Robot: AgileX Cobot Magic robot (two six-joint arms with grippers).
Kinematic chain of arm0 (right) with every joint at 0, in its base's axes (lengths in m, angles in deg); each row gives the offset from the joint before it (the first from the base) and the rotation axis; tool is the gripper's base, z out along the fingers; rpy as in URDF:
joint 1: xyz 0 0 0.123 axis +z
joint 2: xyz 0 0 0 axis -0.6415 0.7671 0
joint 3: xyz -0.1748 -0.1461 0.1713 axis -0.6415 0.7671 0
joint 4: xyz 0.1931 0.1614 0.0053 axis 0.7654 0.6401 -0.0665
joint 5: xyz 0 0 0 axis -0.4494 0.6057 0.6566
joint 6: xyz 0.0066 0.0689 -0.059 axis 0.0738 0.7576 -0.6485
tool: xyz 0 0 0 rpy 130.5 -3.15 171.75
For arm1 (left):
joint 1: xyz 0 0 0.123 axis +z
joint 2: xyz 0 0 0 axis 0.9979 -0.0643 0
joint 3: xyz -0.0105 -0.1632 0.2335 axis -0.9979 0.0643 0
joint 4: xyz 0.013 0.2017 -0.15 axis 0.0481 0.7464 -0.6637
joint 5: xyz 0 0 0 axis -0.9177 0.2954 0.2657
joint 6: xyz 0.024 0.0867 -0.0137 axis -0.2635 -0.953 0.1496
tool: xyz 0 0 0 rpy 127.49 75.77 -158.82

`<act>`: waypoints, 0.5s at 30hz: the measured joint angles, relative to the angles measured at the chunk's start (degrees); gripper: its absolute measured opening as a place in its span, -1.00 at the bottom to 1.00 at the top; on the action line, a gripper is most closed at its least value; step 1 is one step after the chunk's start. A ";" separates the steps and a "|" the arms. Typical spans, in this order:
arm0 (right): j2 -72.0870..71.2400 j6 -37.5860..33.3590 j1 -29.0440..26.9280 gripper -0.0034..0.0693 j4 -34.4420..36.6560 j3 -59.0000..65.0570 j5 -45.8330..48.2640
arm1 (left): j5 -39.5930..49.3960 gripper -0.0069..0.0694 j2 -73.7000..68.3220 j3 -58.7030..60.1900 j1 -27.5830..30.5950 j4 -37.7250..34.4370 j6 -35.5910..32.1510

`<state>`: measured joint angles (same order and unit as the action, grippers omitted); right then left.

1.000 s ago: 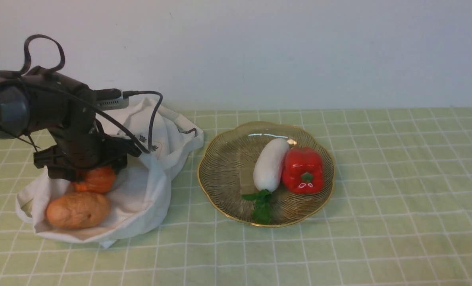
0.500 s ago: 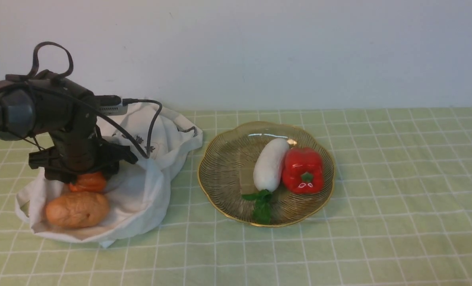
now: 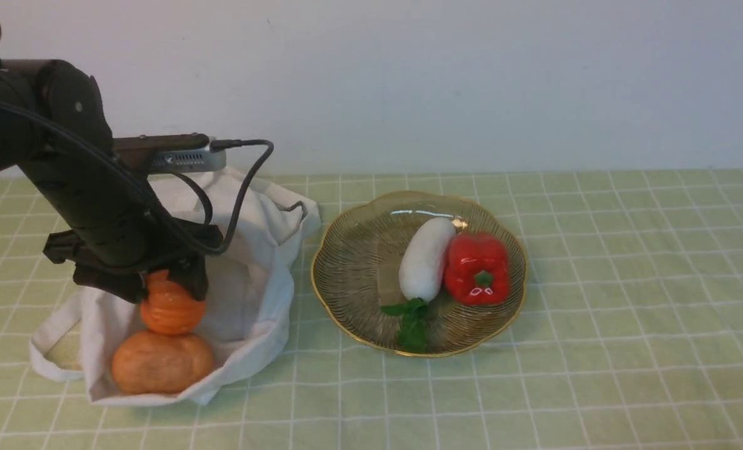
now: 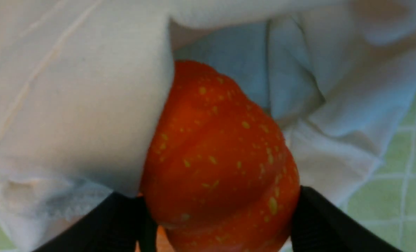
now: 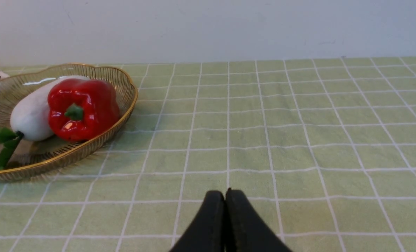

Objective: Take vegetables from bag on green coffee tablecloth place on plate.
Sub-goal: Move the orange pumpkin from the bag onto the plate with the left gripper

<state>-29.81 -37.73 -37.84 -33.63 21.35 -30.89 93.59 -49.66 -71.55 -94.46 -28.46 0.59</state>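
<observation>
Pumpkin [image 3: 170,309] held at bag [image 3: 249,294] mouth, lower left of frame.
Left jaws clamp the pumpkin; right jaws closed.

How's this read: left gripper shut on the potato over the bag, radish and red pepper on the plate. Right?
Wrong on one point: the left gripper is shut on the orange pumpkin, not the potato, as the left wrist view shows. The potato lies in the bag beneath it. The radish and red pepper are on the plate.
</observation>
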 joint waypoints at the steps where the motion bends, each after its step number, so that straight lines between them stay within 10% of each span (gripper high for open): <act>1: 0.00 0.00 0.00 -0.95 0.00 0.00 0.00 | 1.55 0.50 0.80 0.00 0.00 -1.79 -2.56; 15: 0.00 0.00 0.00 -0.95 0.00 0.00 0.00 | 0.71 0.50 -1.62 -0.09 0.00 -5.16 -7.76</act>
<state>-29.81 -37.73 -37.84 -33.63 21.35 -30.89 94.30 -51.28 -71.64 -94.46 -33.62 -7.16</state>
